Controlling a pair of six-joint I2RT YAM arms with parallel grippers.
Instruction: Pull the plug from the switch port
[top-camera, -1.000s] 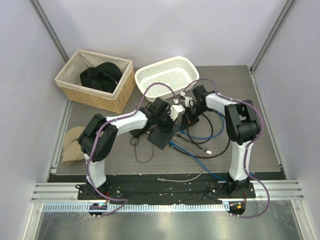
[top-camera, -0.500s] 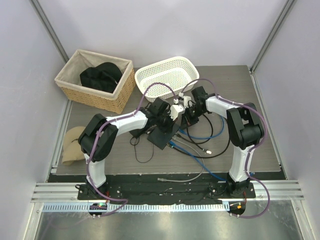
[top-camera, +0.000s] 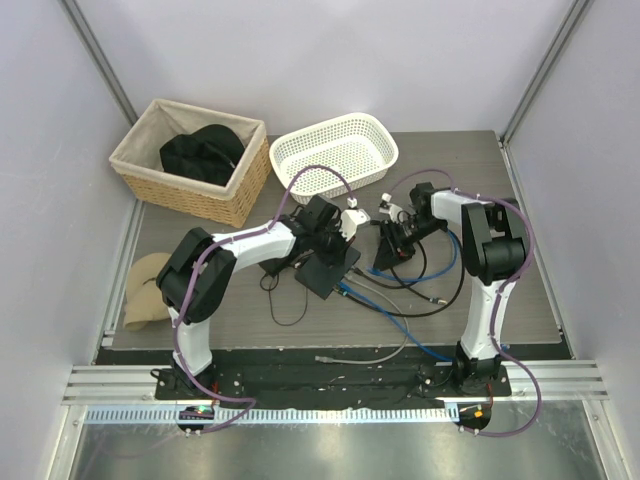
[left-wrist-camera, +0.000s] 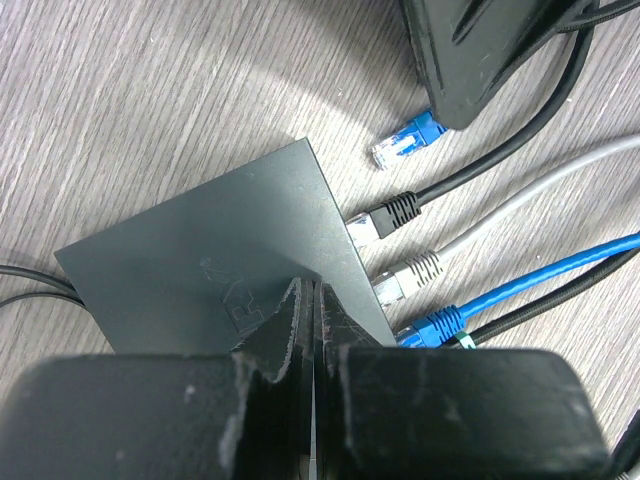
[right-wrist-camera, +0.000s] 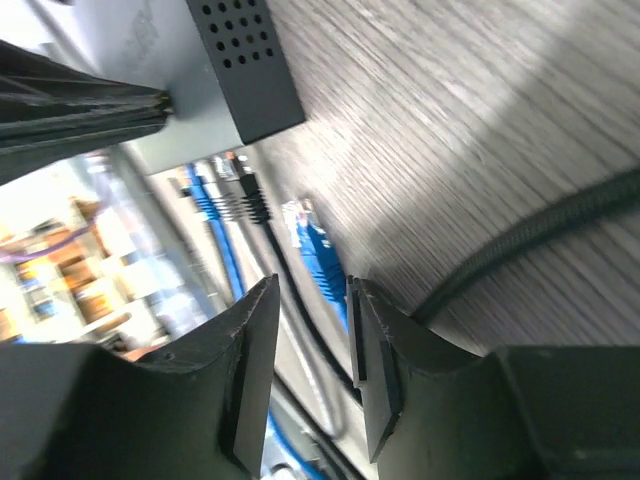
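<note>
Standing by the rig, I saw the switch (top-camera: 326, 281) lying flat on the grey wood-grain worktop (top-camera: 520, 250), about midway between the two arms. The left tool (left-wrist-camera: 311, 300) was clenched, its two fingers pressed together with no gap, and their tips were bearing down on the top face of the switch (left-wrist-camera: 220, 265) near the socket edge, with nothing between them. Along that edge four leads were seated side by side: a black plug (left-wrist-camera: 386, 214), a grey plug (left-wrist-camera: 405, 275), a blue plug (left-wrist-camera: 436, 325) and another black lead, their cables trailing off away from the switch. A loose blue plug (left-wrist-camera: 404, 141) lay on the bare boards just off the switch's far corner, clear of any socket and not touching the box. The right tool (right-wrist-camera: 310, 295) hung low over the worktop on that same side of the switch, released, its fingers (right-wrist-camera: 250, 360) standing apart with a plain gap. The loose blue plug (right-wrist-camera: 316, 245) lay just ahead of its tips with its cable running back through the gap, and I could not tell whether either finger brushed the cable. From above, the right tool (top-camera: 388, 248) sat off the switch's socket side among the tangle of leads. Behind the switch stood a white basket (top-camera: 335, 155), and further off to that basket's side a wicker basket (top-camera: 135, 165) holding a black bundle (top-camera: 203, 150).
</note>
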